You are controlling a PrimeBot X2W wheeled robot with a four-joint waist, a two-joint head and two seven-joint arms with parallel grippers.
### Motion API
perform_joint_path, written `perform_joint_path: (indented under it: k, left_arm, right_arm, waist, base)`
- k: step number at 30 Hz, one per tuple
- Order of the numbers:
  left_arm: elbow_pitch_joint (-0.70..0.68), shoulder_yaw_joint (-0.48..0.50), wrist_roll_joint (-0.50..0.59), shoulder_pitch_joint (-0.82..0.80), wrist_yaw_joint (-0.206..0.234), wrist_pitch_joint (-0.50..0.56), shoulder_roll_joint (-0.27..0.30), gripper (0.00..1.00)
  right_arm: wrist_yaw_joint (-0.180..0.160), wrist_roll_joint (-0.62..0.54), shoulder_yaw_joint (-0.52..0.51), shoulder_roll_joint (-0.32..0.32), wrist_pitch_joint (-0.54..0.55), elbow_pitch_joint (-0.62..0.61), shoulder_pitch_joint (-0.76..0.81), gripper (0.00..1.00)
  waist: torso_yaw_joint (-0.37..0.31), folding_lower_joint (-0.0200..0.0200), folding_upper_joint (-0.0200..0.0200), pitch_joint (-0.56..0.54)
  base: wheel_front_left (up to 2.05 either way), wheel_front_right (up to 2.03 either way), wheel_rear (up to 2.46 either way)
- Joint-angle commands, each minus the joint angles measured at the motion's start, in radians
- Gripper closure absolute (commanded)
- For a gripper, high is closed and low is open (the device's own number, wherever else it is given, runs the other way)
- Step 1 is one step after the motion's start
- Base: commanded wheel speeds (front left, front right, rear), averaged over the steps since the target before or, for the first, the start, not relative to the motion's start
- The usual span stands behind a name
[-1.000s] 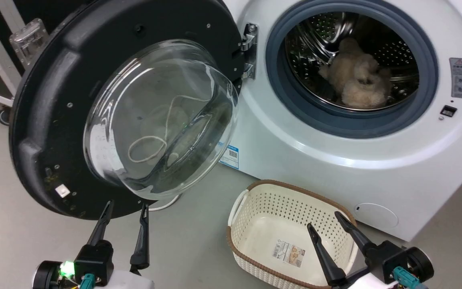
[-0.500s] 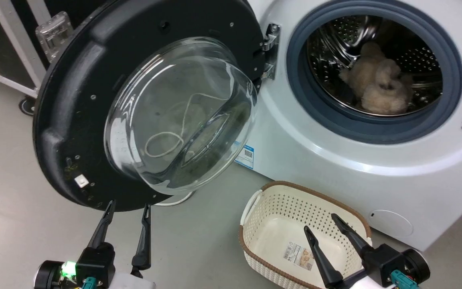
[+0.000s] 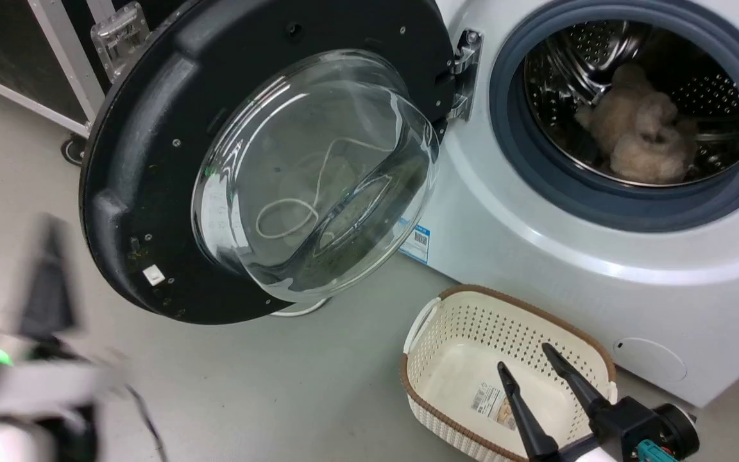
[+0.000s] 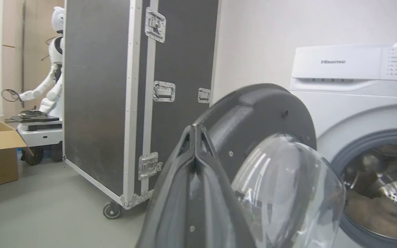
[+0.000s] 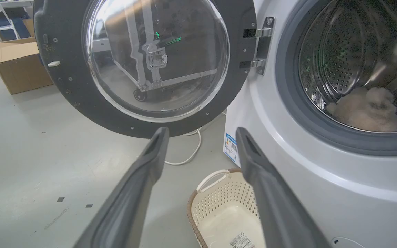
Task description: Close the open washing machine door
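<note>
1. Closed tip to tip, the left gripper [image 4: 195,130] has nothing between its two long dark fingers. In the head view it is a dark blur at the lower left, beside the door's outer edge. Whether it touches that edge cannot be told.
2. The right gripper [image 3: 527,363] has its fingers spread well apart and empty. It hangs over a cream perforated plastic basket with a brown rim [image 3: 422,321], which stands on the grey floor [image 3: 280,385] just in front of the white washing machine [image 3: 536,256].
3. The washing machine door [image 3: 145,160], large and round with a wide black rim around a bulging clear glass bowl, stands wide open. It is swung out to the left of the drum mouth on a metal hinge [image 3: 464,74] at its right edge.
4. A grey-blue rubber ring [image 3: 510,128] surrounds the perforated steel drum [image 3: 594,45], and a fluffy beige bundle [image 3: 639,138] lies inside.
5. Behind the door stands a tall black flight case with metal edging [image 4: 95,103] on castors, and a white cable [image 5: 191,155] lies on the floor beneath the door.
</note>
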Motion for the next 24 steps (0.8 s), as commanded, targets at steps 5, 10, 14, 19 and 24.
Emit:
perform_joint_path:
  k: [5,10,14,19,24]
  left_arm:
    - [0.095,0.154,-0.222,-0.185,-0.027,0.066,0.088,1.00]
    - [0.286,0.267,-0.466,-0.351,-0.021,0.290,0.172,1.00]
    - [0.459,0.334,-0.601,-0.439,-0.003,0.439,0.239,1.00]
    - [0.622,0.409,-0.784,-0.522,0.037,0.624,0.254,1.00]
    - [0.696,0.428,-0.914,-0.535,0.036,0.832,0.262,1.00]
  right_arm:
    - [0.001,-0.019,0.007,-0.009,-0.006,-0.013,-0.014,0.00]
    - [0.001,-0.021,0.012,-0.020,-0.006,-0.012,-0.033,0.00]
    - [0.001,-0.023,0.013,-0.029,-0.006,-0.015,-0.041,0.00]
    - [0.001,-0.020,0.008,-0.041,-0.006,-0.014,-0.043,0.00]
    - [0.001,-0.016,0.014,-0.040,-0.006,-0.011,-0.047,0.00]
  waist:
    - [-0.053,0.0000,0.0000,0.060]
    - [-0.094,0.0000,0.0000,0.094]
    - [-0.126,0.0000,0.0000,0.111]
    - [-0.147,0.0000,0.0000,0.116]
    - [-0.160,0.0000,0.0000,0.113]
  base:
    - [0.00,0.00,0.00]
    - [0.00,0.00,0.00]
    - [0.00,0.00,0.00]
    - [0.00,0.00,0.00]
    - [0.00,0.00,0.00]
